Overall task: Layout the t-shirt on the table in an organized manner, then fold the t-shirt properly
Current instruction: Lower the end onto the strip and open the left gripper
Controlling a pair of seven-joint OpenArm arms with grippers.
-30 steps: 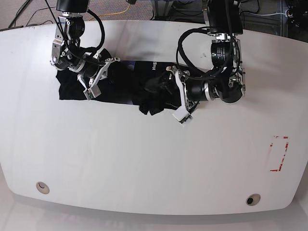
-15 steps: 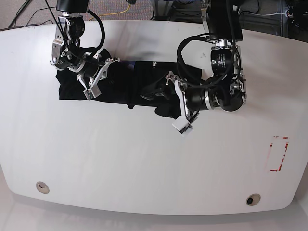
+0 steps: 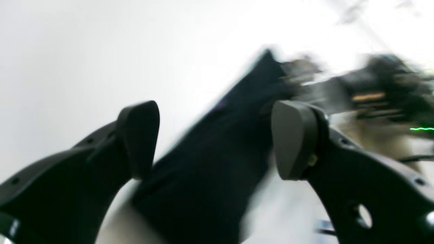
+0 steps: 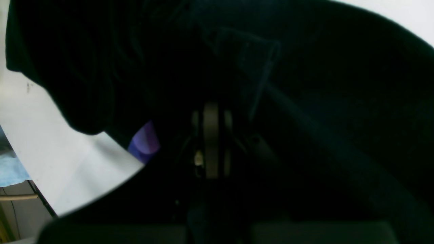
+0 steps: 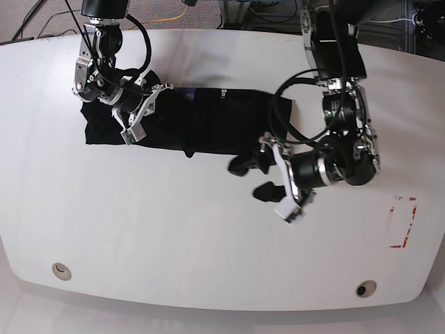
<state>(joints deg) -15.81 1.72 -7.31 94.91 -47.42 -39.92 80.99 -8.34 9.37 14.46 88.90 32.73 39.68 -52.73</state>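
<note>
One shirt (image 5: 201, 122), black, lay bunched in a long strip across the far side of the table (image 5: 174, 236). A second before, our left claw (image 5: 268, 179) was buried in its right end; now it had let go and swung clear toward us, jaws spread wide, empty. That end looked flatter, so the layout was progressing, though folding hadn't begun. Our right claw (image 5: 132, 125) stayed clamped shut on the shirt's left part. Two arms, one garment, one red tape outline (image 5: 403, 223).
</note>
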